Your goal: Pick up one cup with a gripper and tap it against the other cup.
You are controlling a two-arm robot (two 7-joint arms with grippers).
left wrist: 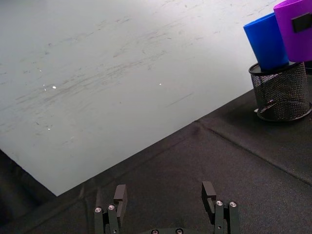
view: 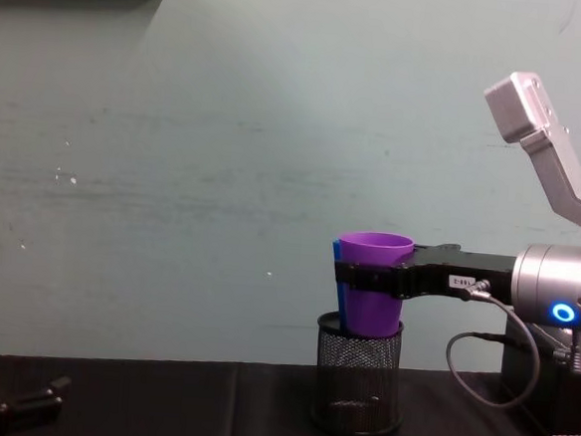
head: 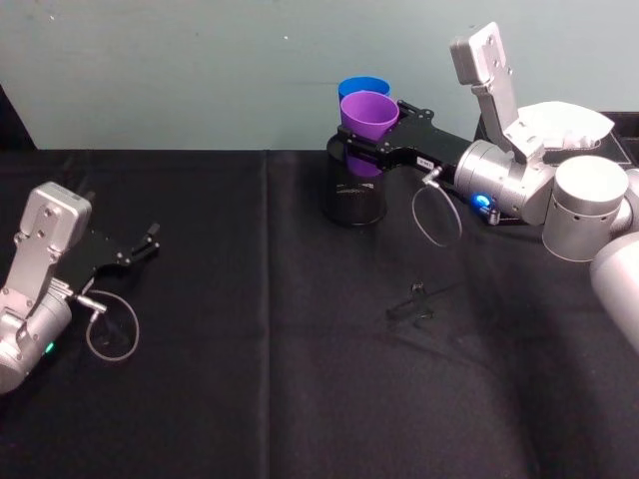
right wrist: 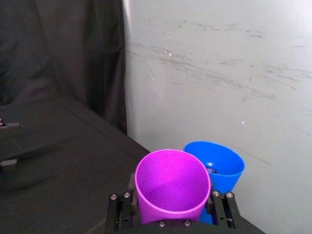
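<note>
my right gripper [head: 368, 136] hugs the purple cup [head: 367, 112], up high & right by the blue cup [head: 361, 88]. pick-up done; tap looks abt done. left gripper [head: 150, 240] sits wide, idle.

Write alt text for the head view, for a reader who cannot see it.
The right gripper holds a purple cup over a black mesh pen holder, close beside a blue cup. The left gripper, open, is parked at the left of the black table.
</note>
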